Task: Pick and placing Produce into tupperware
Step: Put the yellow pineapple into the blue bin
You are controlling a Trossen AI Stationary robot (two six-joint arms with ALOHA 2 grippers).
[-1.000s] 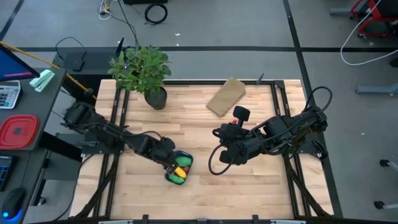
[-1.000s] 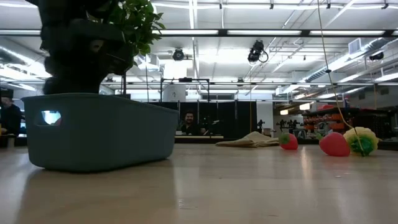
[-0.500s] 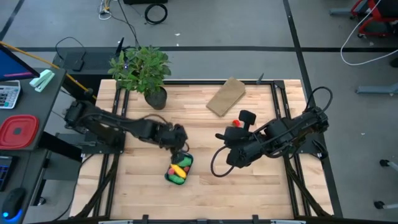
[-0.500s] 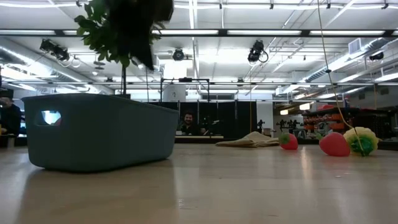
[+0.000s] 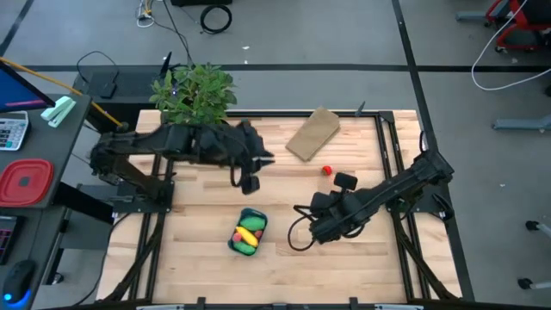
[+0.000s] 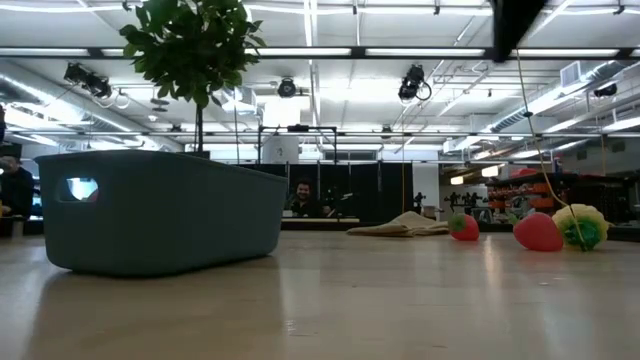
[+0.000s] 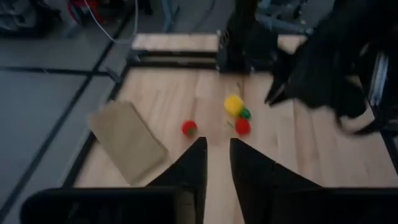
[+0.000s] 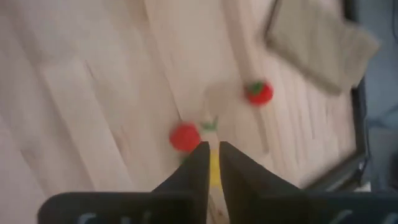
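The blue tub (image 5: 248,232) stands on the table near its near edge and holds a yellow banana, a green piece and a red piece; it also shows in the low view (image 6: 160,210). A small red strawberry piece (image 5: 327,170) lies on bare wood. A yellow piece (image 7: 234,104) and a red piece (image 7: 242,126) lie beside it. My left gripper (image 5: 250,181) hangs in the air on the far side of the tub, slightly open and empty (image 7: 215,146). My right gripper (image 5: 346,182) hovers over the loose pieces, slightly open, with the red piece (image 8: 185,137) just beside its tips.
A tan flat block (image 5: 312,133) lies toward the far edge, and a potted plant (image 5: 194,95) stands at the far left corner. A red square container (image 5: 26,182) sits off the table to the left. Bare wood lies between the tub and the loose pieces.
My left gripper has risen from over the tub and swung toward the far edge, and it now stands clear of the tub. My right gripper has shifted toward the near edge and a little right, uncovering the red strawberry piece. The tub and its contents have stayed in place.
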